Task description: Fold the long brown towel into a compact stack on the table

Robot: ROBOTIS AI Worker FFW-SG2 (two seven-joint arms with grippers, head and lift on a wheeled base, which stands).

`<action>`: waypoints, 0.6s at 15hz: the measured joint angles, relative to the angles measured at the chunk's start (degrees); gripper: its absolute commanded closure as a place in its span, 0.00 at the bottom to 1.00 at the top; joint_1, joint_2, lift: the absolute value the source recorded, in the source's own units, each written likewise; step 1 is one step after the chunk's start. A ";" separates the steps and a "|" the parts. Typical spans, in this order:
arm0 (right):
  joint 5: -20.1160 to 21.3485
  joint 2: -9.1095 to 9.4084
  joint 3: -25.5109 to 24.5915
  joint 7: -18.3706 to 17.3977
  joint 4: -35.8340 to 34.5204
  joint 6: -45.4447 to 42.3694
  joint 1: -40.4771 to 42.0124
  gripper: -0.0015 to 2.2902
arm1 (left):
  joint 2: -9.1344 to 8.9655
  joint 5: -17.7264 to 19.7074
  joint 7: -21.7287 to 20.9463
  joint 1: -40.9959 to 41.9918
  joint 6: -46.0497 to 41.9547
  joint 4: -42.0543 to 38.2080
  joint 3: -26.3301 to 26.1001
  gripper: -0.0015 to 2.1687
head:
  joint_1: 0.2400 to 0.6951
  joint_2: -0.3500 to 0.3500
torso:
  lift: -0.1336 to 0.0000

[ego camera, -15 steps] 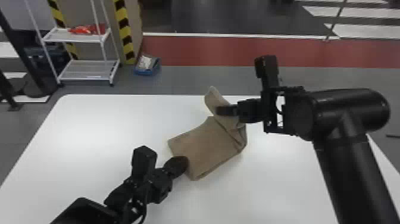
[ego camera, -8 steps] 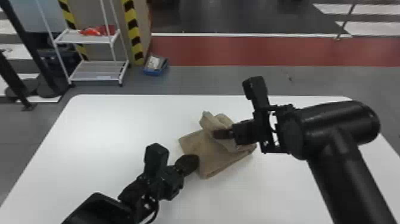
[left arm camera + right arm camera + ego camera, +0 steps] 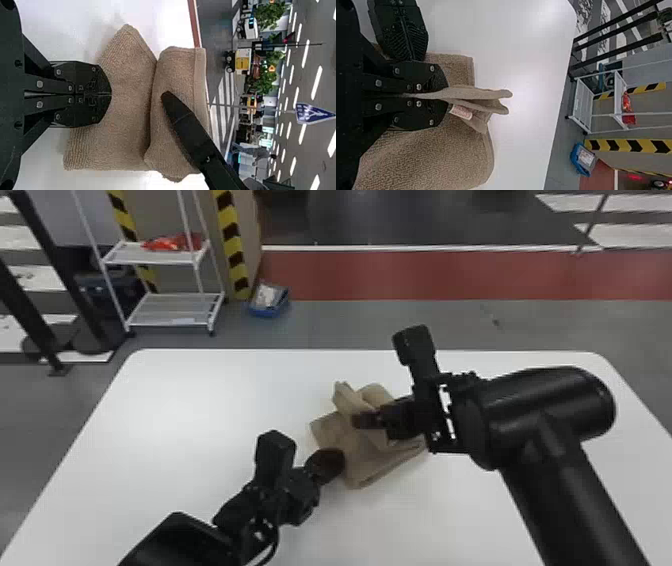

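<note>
The brown towel (image 3: 370,455) lies partly folded on the white table, one end raised and bent over the rest. At that raised end is my right gripper (image 3: 356,420); in the right wrist view the right gripper (image 3: 447,96) is shut on a towel layer that sticks out past its fingers, a small label beside it. At the towel's near left edge rests my left gripper (image 3: 342,462). The left wrist view has the left gripper (image 3: 111,94) shut, its tips over the flat part of the towel (image 3: 123,138), with no cloth visible between them.
The white table (image 3: 190,415) surrounds the towel, its far edge behind the right arm. Beyond it on the floor stand a white shelf rack (image 3: 175,310) and a blue bin (image 3: 269,301). The two grippers are close together over the towel.
My right gripper has moved down and toward the left, bringing the raised towel end lower over the rest. The head view has shifted slightly; my left gripper has stayed at the towel's near left edge.
</note>
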 measured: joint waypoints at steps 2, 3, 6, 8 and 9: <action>0.43 0.24 0.71 -0.11 1.08 -1.31 -0.01 0.33 | 0.00 -0.01 0.18 0.00 0.02 0.09 -0.08 0.91 | 1.00 0.54 | 0.16; 0.61 0.26 0.94 -0.12 1.52 -1.81 0.03 0.16 | 0.01 -0.01 0.24 0.00 0.02 0.14 -0.10 0.91 | 1.00 0.54 | 0.16; -0.62 0.22 0.21 0.44 1.57 -2.91 1.62 0.00 | 0.08 -0.01 0.33 0.00 -0.09 0.18 -0.03 0.91 | 1.00 0.55 | 0.16; -3.78 0.21 -1.42 0.76 -0.30 -3.97 3.61 0.03 | 0.05 -0.01 0.33 0.00 -0.14 0.18 -0.02 0.91 | 1.00 0.56 | 0.16; -6.61 0.12 -2.96 0.96 -1.26 -5.31 4.68 0.03 | 0.03 -0.01 0.33 0.00 -0.16 0.18 -0.03 0.91 | 1.00 0.57 | 0.16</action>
